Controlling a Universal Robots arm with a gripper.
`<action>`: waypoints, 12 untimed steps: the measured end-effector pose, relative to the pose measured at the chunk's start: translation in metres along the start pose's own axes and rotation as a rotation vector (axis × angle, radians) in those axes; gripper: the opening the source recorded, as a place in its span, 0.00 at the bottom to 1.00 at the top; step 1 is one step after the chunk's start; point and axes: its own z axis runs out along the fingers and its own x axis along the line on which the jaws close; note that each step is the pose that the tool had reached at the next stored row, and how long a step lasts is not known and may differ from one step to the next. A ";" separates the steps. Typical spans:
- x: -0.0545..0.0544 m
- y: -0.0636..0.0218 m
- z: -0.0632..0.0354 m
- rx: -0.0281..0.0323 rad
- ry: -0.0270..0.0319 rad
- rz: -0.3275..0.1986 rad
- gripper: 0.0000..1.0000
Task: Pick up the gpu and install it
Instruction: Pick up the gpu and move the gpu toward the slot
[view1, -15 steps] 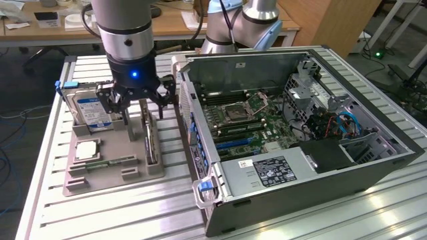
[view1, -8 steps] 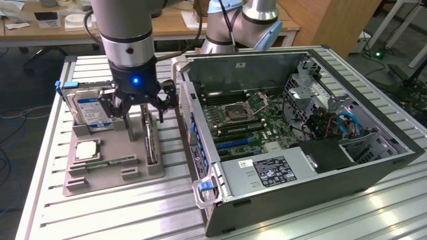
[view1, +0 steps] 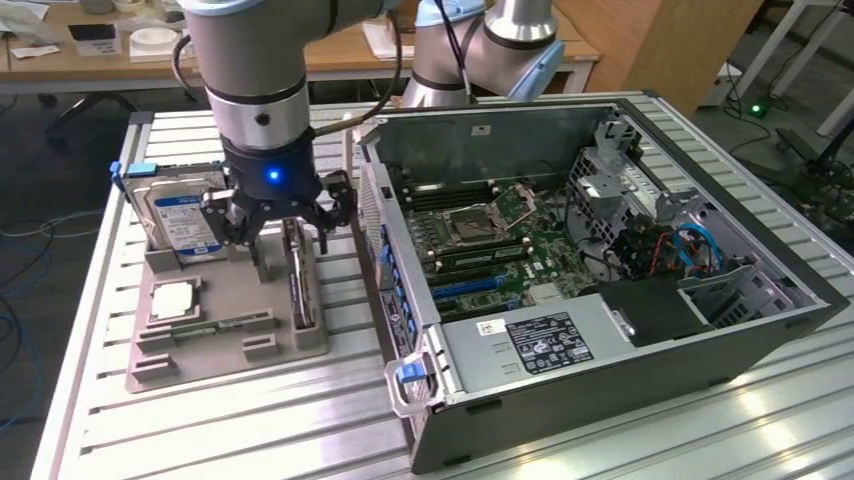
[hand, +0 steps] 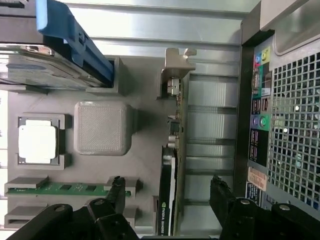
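Hovering over the grey holder tray (view1: 214, 355), the gripper (view1: 283, 238) had its jaws spread wide and held nothing. In the wrist view its black fingers (hand: 116, 192) stood one on either side of the gpu (hand: 167, 200), with a gap showing between each finger and the card. The gpu stood on its long edge in a slot of the tray, between the hard drive (view1: 180, 220) and the open computer case (view1: 601, 250), all on the slatted aluminium table (view1: 267, 430).
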 end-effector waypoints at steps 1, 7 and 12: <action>0.000 -0.0001 0.0018 0.0001 0.0001 0.000 0.78; 0.000 -0.0005 0.0127 0.0010 0.0001 0.000 0.78; 0.000 -0.0012 0.0219 0.0015 0.0000 0.001 0.78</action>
